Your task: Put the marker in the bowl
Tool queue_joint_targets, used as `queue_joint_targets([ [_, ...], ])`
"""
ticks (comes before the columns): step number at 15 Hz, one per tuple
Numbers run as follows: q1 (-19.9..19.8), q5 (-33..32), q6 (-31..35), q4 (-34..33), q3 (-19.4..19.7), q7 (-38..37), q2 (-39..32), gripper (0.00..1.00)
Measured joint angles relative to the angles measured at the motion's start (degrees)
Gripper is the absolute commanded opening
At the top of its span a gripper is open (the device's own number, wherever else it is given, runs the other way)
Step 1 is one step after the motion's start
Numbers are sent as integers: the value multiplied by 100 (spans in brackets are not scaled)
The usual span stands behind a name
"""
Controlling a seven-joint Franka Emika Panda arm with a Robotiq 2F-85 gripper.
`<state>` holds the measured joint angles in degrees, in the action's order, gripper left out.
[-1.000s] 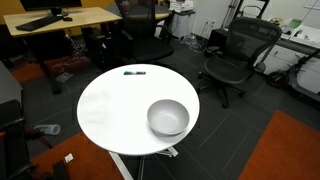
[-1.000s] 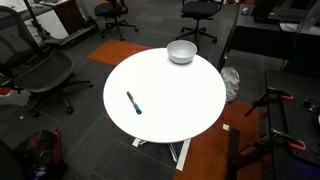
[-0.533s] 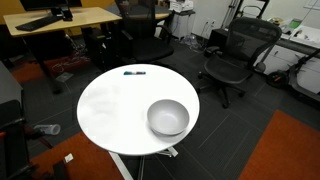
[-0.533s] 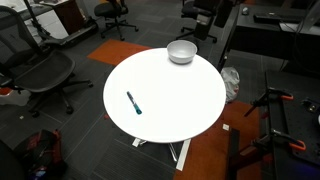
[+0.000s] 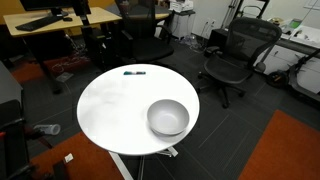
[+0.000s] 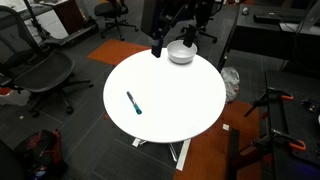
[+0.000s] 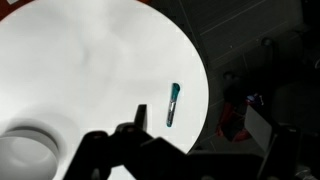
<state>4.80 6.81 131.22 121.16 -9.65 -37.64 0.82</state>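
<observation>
The marker (image 5: 134, 72) is a short dark stick with a teal end, lying flat near the edge of the round white table (image 5: 110, 110). It also shows in an exterior view (image 6: 132, 103) and in the wrist view (image 7: 173, 104). The pale bowl (image 5: 168, 117) stands upright and empty near the opposite edge; it shows in an exterior view (image 6: 181, 52) and at the wrist view's lower left (image 7: 20, 150). My gripper (image 6: 157, 47) hangs high above the table, nearer the marker than the bowl. In the wrist view its fingers (image 7: 198, 135) are spread apart and hold nothing.
Black office chairs (image 5: 235, 55) (image 6: 45, 75) stand around the table. A wooden desk (image 5: 60, 18) is behind it. A black stand (image 6: 275, 110) and orange carpet (image 6: 215, 150) lie beside the table's base.
The arm with its gripper has come into an exterior view from the top, still high above the table. Marker and bowl have not moved.
</observation>
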Motion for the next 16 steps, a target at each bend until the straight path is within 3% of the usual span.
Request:
queue_joint_targets([
  [7, 256, -614, 95, -799, 68, -1339, -1070, 100],
  [16, 479, -607, 101, -1833, 347, -1360, -2425, 100],
])
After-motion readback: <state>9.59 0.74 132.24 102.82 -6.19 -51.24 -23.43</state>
